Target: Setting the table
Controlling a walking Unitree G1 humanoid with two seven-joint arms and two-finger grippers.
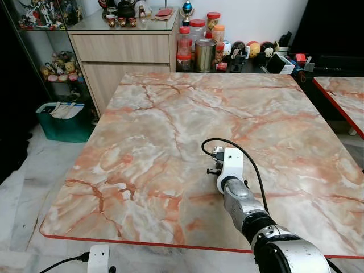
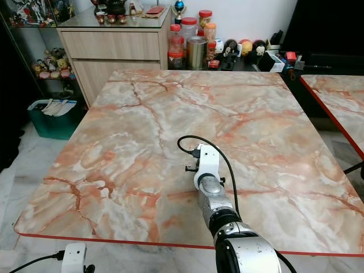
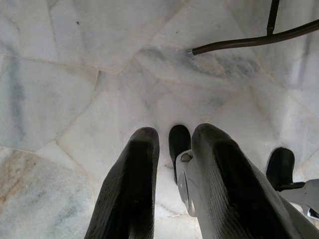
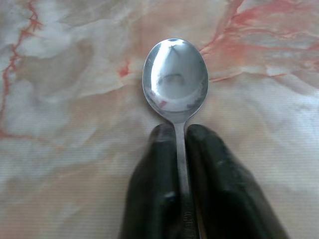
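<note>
A shiny metal spoon point(image 4: 175, 79) is held by its handle, bowl facing up, just above the marble table point(image 1: 170, 114). My right gripper point(image 4: 181, 128) is shut on that handle, its black fingers point(image 4: 149, 189) pressed on either side. In the eye views the right arm reaches over the near middle of the table, with its white wrist mount point(image 1: 229, 165) covering the fingers. The left arm point(image 1: 98, 257) hangs below the table's near edge. My left gripper point(image 3: 174, 137) points down at the pale floor tiles with a gap between its fingers.
Jars point(image 1: 196, 28) and a metal tin point(image 1: 205, 54) stand beyond the far table edge beside a wooden cabinet point(image 1: 125, 48). Figurines point(image 1: 253, 50) line the back wall. A green bin point(image 1: 63, 120) sits on the floor at left. A second marble table point(image 1: 344, 94) is at right.
</note>
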